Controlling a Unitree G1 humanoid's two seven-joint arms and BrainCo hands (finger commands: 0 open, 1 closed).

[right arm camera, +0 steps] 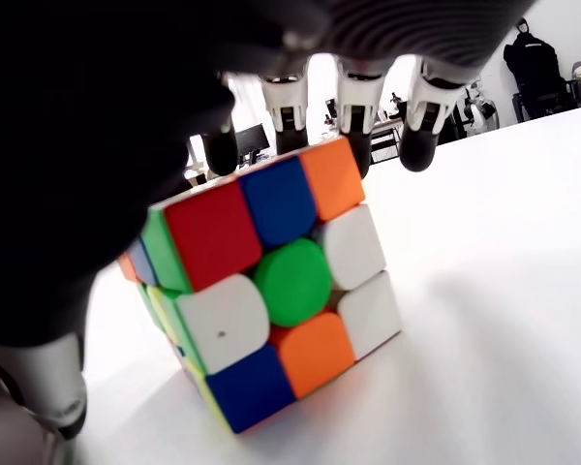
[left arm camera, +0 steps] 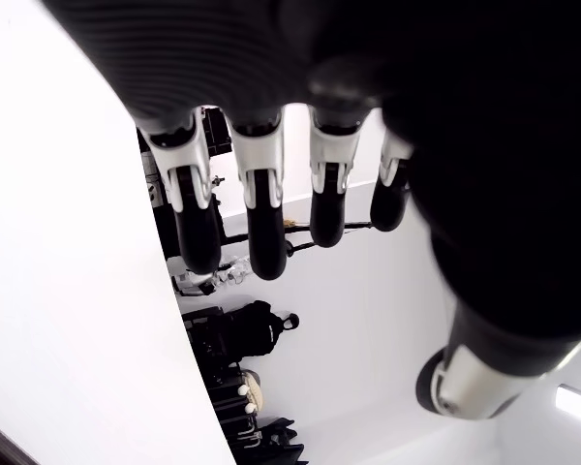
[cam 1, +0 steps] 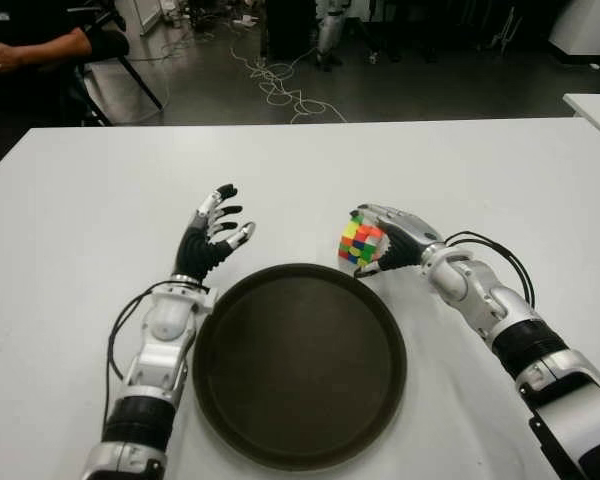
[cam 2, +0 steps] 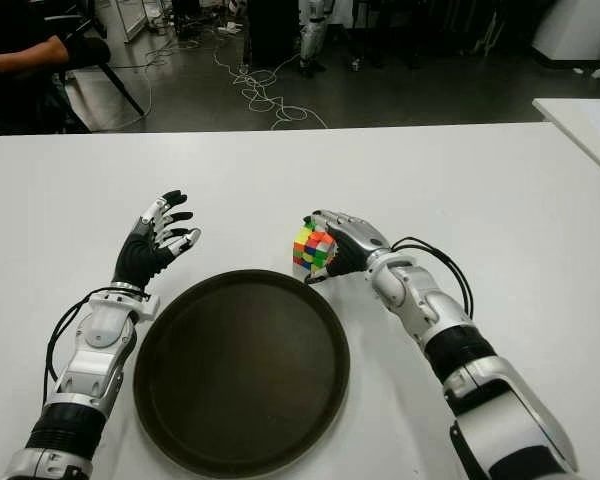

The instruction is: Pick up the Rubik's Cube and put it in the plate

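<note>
The right hand (cam 1: 385,245) clasps the multicoloured Rubik's Cube (cam 1: 361,243) just beyond the round dark plate (cam 1: 300,440) on the white desk (cam 1: 80,200); it should clear the rim before releasing. The left hand (cam 1: 212,238) hovers open-fingered, empty.

The white table (cam 1: 90,190) fills the lower part of both eye views. Beyond its far edge lies a dark grey floor (cam 1: 200,95). On that floor, a tangle of pale cables (cam 1: 280,85) runs from the far background toward the table's edge. Past the table's far left corner sits a person (cam 1: 35,45) in dark clothes, one forearm laid across; a black chair leg (cam 1: 140,80) slants down beside them. Straight behind the cables stands a dark cabinet (cam 1: 285,25), with metal legs (cam 1: 330,30) next to it. Off the table's far right corner shows the corner of a second white table (cam 1: 595,108).
</note>
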